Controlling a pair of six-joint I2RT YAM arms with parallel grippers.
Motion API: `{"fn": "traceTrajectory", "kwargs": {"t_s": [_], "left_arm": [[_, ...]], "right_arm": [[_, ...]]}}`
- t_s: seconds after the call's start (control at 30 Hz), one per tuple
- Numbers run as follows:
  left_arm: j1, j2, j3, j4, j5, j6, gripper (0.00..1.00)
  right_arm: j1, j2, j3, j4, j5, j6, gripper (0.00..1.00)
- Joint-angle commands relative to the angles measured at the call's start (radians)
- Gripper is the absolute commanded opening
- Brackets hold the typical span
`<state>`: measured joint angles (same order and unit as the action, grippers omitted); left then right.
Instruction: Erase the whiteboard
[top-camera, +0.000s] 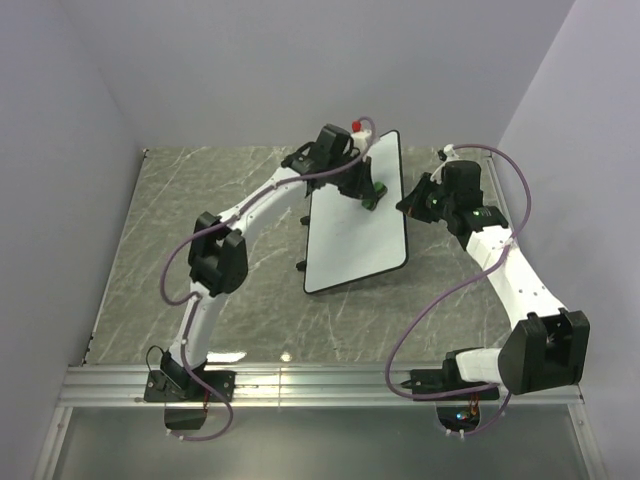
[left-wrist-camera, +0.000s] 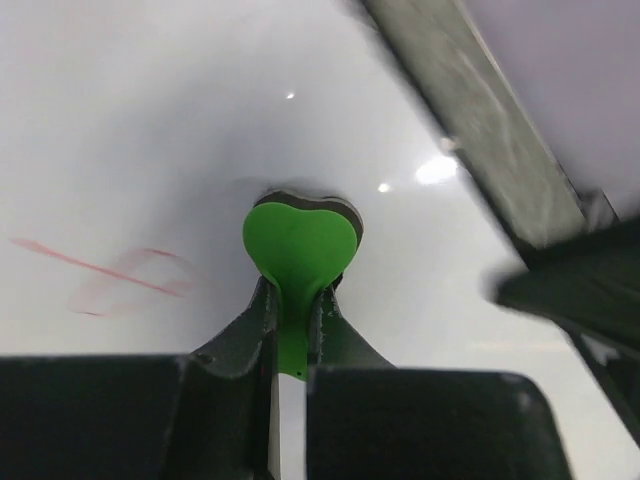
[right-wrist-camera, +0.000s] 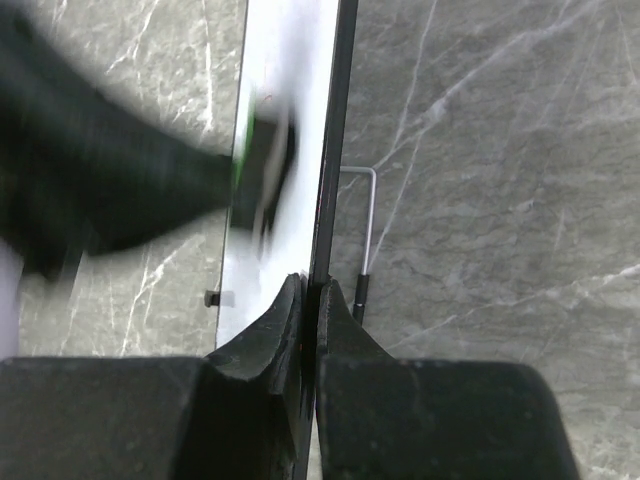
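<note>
Whiteboard (top-camera: 355, 235) sits near the far edge of your bench (top-camera: 200, 220), a bit right of the middle. Your left gripper (left-wrist-camera: 295, 305) pinches a green eraser (left-wrist-camera: 300, 245) against the board, beside a red scribble (left-wrist-camera: 120, 280). Your right gripper (right-wrist-camera: 312, 300) is clamped tight on the board's thin edge.

The left arm (top-camera: 215, 258) rises from the lower left of the overhead view. Its elbow bends at centre left and its wrist reaches the upper middle. Its end effector (left-wrist-camera: 296, 292) is clamped on a green eraser (left-wrist-camera: 300, 240). The right arm (top-camera: 515, 280) climbs from the lower right, and its end effector (right-wrist-camera: 312, 295) pinches the whiteboard (right-wrist-camera: 290, 60) by its edge.
</note>
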<state>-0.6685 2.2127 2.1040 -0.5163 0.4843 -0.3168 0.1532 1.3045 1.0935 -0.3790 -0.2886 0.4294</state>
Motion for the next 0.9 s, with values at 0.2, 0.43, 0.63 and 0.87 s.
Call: {"fn": "traceTrajectory", "kwargs": {"t_s": [0.2, 0.43, 0.63, 0.87], "left_arm": [[0.185, 0.232, 0.108, -0.068, -0.141, -0.101, 0.00], [0.103, 0.070, -0.055, 0.003, 0.011, 0.034, 0.00], [0.006, -0.079, -0.156, 0.051, 0.071, 0.065, 0.00], [-0.013, -0.157, -0.254, 0.025, 0.097, 0.021, 0.00]], "right_arm": [[0.052, -0.020, -0.020, -0.155, -0.130, -0.109, 0.00], [0.054, -0.021, -0.040, -0.141, -0.132, -0.104, 0.00], [0.054, -0.010, -0.024, -0.126, -0.146, -0.093, 0.00], [0.052, -0.025, -0.029, -0.138, -0.135, -0.101, 0.00]]}}
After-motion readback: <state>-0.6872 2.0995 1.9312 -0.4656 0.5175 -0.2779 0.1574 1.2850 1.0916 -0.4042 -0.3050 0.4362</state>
